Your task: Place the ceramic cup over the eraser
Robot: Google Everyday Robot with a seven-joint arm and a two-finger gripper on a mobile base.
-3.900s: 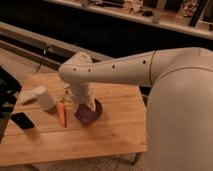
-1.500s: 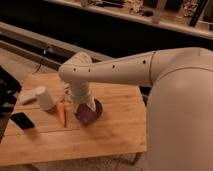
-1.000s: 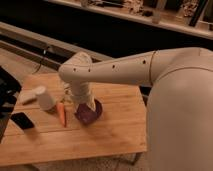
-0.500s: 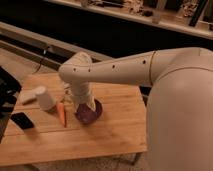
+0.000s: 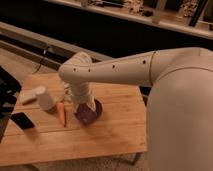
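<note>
The white ceramic cup (image 5: 46, 98) stands on the left part of the wooden table (image 5: 115, 130). The black eraser (image 5: 22, 120) lies flat near the table's left front edge, a short way in front and to the left of the cup. My gripper (image 5: 85, 105) is at the end of the white arm, low over the dark purple bowl (image 5: 91, 114) near the table's middle. It is to the right of the cup, with an orange carrot (image 5: 61, 114) between them. The gripper holds neither cup nor eraser.
A pale flat object (image 5: 27, 95) lies just left of the cup. My large white arm (image 5: 130, 67) reaches in from the right across the table. A dark rail and shelving run behind the table. A dark frame (image 5: 6, 95) stands at the left edge.
</note>
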